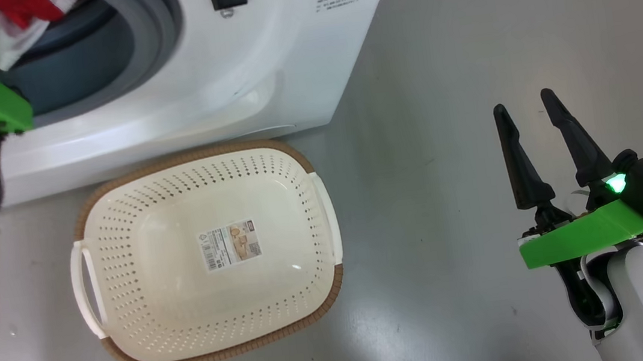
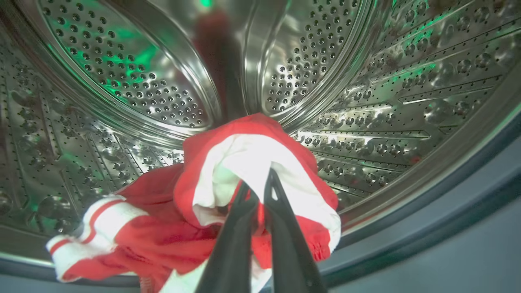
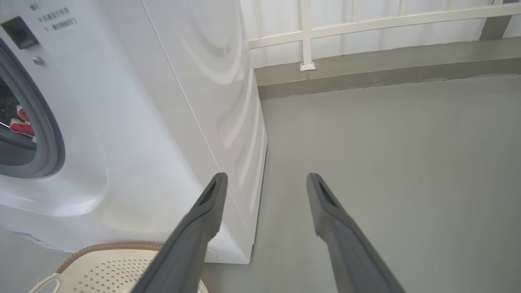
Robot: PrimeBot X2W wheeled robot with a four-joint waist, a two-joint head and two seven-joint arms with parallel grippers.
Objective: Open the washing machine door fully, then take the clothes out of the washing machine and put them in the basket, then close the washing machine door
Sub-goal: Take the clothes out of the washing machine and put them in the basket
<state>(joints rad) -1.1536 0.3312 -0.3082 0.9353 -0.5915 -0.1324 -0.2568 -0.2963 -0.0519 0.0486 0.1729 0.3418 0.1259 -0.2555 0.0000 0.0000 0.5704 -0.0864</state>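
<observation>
A smooth grey floor (image 1: 433, 40), glossy with lamp glare, runs past the washing machine (image 1: 259, 60) to a low kerb (image 3: 386, 67) and a pale railing (image 3: 366, 20) behind it. The machine is a white, softly curved box with a grey rubber gasket (image 1: 157, 17) and a dimpled, perforated steel drum (image 2: 122, 73). In the drum lie the clothes (image 2: 228, 162), soft red-and-white cloth. The left tool (image 2: 258, 181) is clamped on a white fold of them. Just in front of the machine stands the basket (image 1: 139, 225), cream perforated plastic with a brown woven-look rim. Off the machine's right corner, the right tool (image 1: 523, 99) hangs above the floor with its fingers apart.
</observation>
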